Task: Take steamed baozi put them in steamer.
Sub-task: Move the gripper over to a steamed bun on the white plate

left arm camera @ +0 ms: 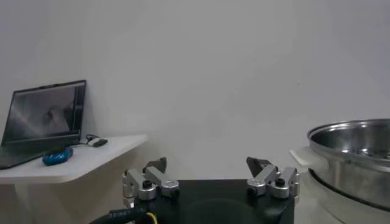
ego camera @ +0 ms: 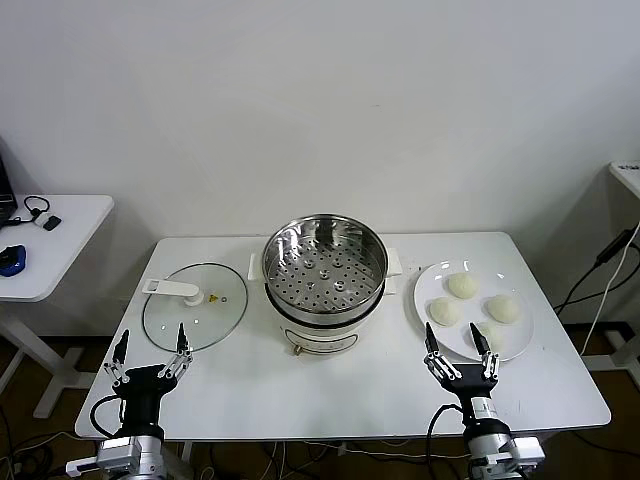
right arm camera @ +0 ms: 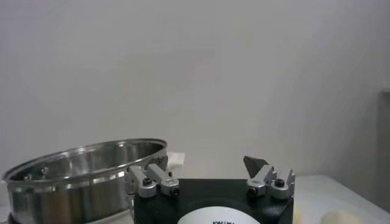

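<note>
- The round shiny stainless-steel steamer (ego camera: 325, 262) with a perforated bottom sits on a white electric pot base in the middle of the white rectangular table (ego camera: 300, 385); its basket holds no buns.
- Four small cream-white steamed baozi (ego camera: 462, 285) with pleated tops lie on a white round plate (ego camera: 424, 290) to the right of the steamer, near the table's right edge; the nearest bun is partly hidden behind the right tool's fingers.
- The right tool (ego camera: 460, 345) stands at the near edge of the plate, fingers spread wide and pointing forward, holding nothing, just in front of the closest bun.
- In the right wrist view the steamer (right arm camera: 85, 173) shows beside the right tool (right arm camera: 210, 176), and two baozi (right arm camera: 344, 218) peek in at the frame's edge.
- The left tool (ego camera: 150, 350) is parked at the near left of the table, fingers spread wide and empty, just in front of a flat round glass lid (ego camera: 195, 305) with a white handle, which lies left of the steamer.
- A second white side table (ego camera: 50, 250) stands further left, carrying a blue computer mouse (ego camera: 10, 260).
</note>
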Robot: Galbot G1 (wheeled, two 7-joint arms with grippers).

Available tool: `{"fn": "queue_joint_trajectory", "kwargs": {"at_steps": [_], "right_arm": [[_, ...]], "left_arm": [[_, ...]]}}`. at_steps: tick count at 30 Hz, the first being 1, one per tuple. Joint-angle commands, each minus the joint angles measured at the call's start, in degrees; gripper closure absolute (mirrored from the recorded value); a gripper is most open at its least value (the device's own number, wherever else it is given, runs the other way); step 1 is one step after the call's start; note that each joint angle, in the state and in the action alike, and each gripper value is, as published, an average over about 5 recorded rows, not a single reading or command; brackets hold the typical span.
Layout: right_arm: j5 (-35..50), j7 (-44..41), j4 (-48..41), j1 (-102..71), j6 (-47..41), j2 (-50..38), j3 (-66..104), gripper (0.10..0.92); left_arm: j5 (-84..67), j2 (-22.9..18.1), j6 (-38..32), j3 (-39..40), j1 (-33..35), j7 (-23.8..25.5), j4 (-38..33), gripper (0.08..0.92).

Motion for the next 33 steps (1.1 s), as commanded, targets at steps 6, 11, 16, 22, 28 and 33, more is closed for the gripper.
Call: {"fn": "queue_joint_trajectory", "kwargs": {"at_steps": [6, 11, 16, 22, 28, 33], "right_arm": [[2.3, -1.6, -0.9, 6.9, -12.2, -5.4, 5.7, 0.203], [2.6, -4.3, -2.8, 12.0, -18.9, -12.9, 7.3, 0.203], [1.6, -7.9, -7.0, 17.7, -24.8, -19.4, 7.3, 0.203], [-5.4, -15.0, -11.9, 23.2, -29.3, -27.9, 5.0, 0.203], [-9.7, -22.7, -15.7, 28.2, -31.9, -35.4, 1.6, 0.203], [-12.3, -30.2, -19.8, 33.0, -32.5, -42.8, -3.8, 0.203]], "left_arm": [[-0.1, -2.8, 0.0, 0.2, -0.2, 0.0, 0.5, 0.177], [-0.2, -2.8, 0.0, 0.4, -0.3, 0.0, 0.6, 0.177], [-0.3, -2.8, -0.2, 0.3, -0.4, 0.0, 0.8, 0.177], [-0.3, -2.8, -0.3, 0.5, -0.5, 0.0, 1.0, 0.177], [-0.4, -2.8, -0.5, 0.6, -0.6, 0.0, 1.3, 0.177], [-0.8, -2.8, -0.6, 0.6, -0.6, 0.0, 1.5, 0.177]]}}
